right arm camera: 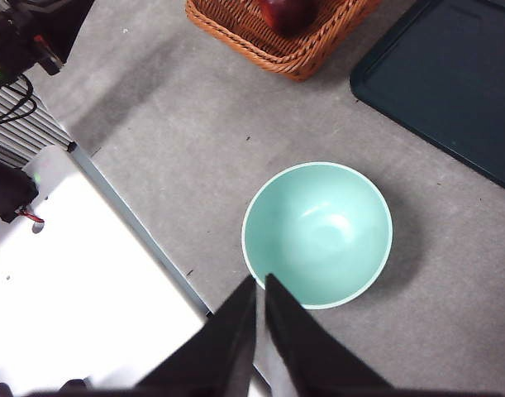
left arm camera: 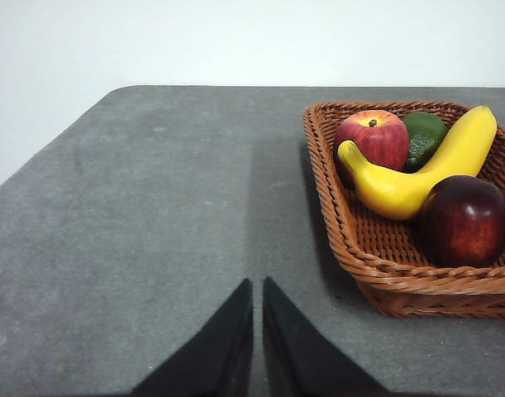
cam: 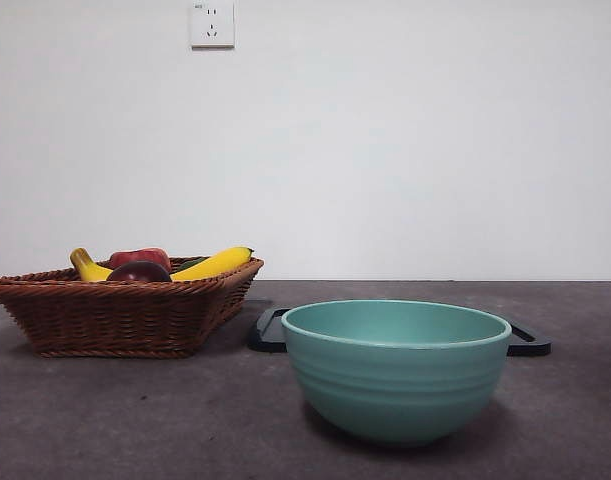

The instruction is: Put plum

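Grey table, white wall. 1 wicker basket holds 1 plum, 1 banana, 1 apple; 1 teal bowl. Left gripper and right gripper both closed, empty

Light is even and fairly bright in all three views, seemingly from overhead, though no lamp shows. The front view is sharp; the teal bowl throws a soft shadow on the grey table beneath it, and the wicker basket darkens the mat just beside it. From the left wrist, a broad faint shadow band runs across the table, and the plum carries a dull highlight. The right wrist view shows mild glare inside the bowl and a washed-out white surface.
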### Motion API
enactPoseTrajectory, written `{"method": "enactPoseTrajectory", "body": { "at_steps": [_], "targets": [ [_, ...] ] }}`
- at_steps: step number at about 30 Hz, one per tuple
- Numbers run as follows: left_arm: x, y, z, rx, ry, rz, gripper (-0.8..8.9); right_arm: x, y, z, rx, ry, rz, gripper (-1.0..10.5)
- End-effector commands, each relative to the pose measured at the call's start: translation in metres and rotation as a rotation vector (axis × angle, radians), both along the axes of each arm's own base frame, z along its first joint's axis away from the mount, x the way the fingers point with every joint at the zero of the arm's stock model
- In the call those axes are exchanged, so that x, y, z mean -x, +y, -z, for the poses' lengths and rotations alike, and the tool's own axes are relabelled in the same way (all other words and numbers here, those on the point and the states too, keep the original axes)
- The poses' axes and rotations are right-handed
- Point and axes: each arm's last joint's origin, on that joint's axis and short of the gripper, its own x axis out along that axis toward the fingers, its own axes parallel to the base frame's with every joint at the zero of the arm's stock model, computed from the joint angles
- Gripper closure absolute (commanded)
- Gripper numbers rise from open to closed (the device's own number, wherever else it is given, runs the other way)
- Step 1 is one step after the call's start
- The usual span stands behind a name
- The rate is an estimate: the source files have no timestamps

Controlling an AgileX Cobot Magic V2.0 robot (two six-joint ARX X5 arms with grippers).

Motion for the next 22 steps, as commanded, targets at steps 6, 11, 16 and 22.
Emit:
{"method": "enactPoseTrajectory", "body": {
  "at_steps": [6, 11, 16, 22],
  "targets": [
    [-0.001, 0.0, 0.008, 0.003, 0.026, -0.006, 7.95, -0.001, 0.002, -0.004, -0.007, -0.021, -0.015, 9.4],
    [-0.001, 0.0, 0.008, 0.003, 0.026, -0.006, 7.95, 0.001, -0.006, -0.008, 0.013, -0.11, -0.025, 9.4],
    [-0.001, 0.0, 0.008, 0.003, 0.026, -0.006, 7.95, -0.005, -0.033, -0.017, -0.009, -0.277, 0.13, 9.4],
    [-0.001, 0.0, 0.008, 0.003, 0.026, -0.006, 7.95, -0.003, -0.063, -0.018, -0.021, -0.543, 0.366, 9.4]
  ]
}}
